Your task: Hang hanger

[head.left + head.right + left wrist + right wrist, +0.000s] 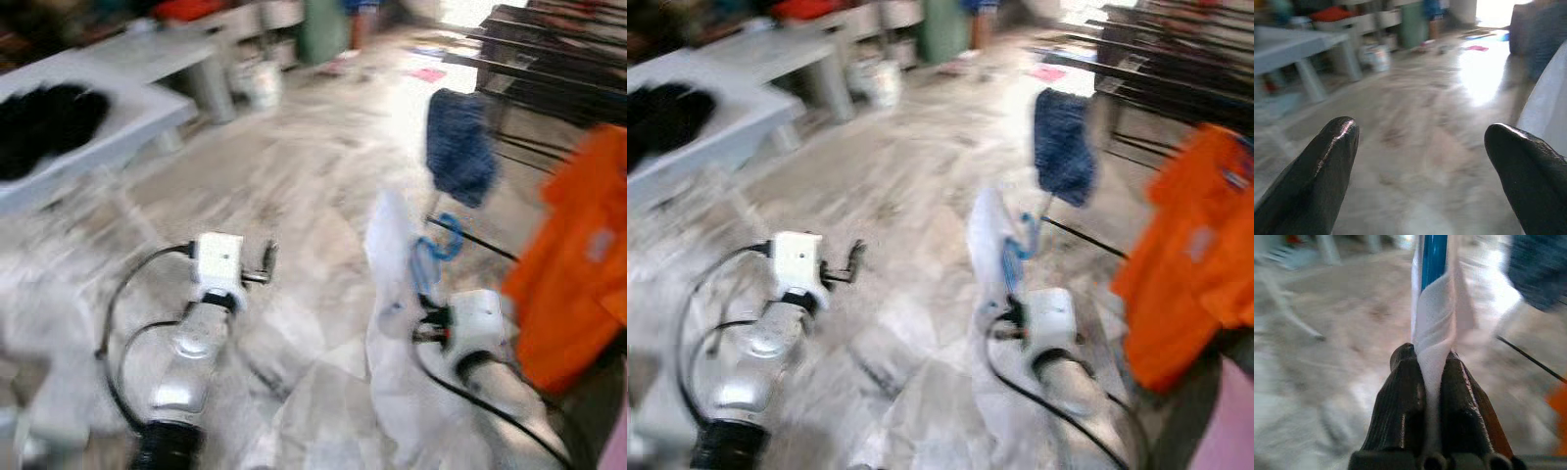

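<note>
My right gripper (1432, 382) is clamped on the white garment (392, 323) wrapped round the blue hanger (438, 250), which rises toward twelve o'clock. My left gripper (1420, 171) hangs with fingers spread, holding nothing. Farther off at two o'clock an orange shirt (573, 284) and a blue cloth (458, 147) hang on the dark rack (549, 69).

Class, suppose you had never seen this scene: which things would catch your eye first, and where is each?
The bright orange shirt hangs on the dark rack at the robot's right. In front, the right gripper is shut on a white garment on a blue hanger. The left gripper, fingers apart, is over bare floor.
</note>
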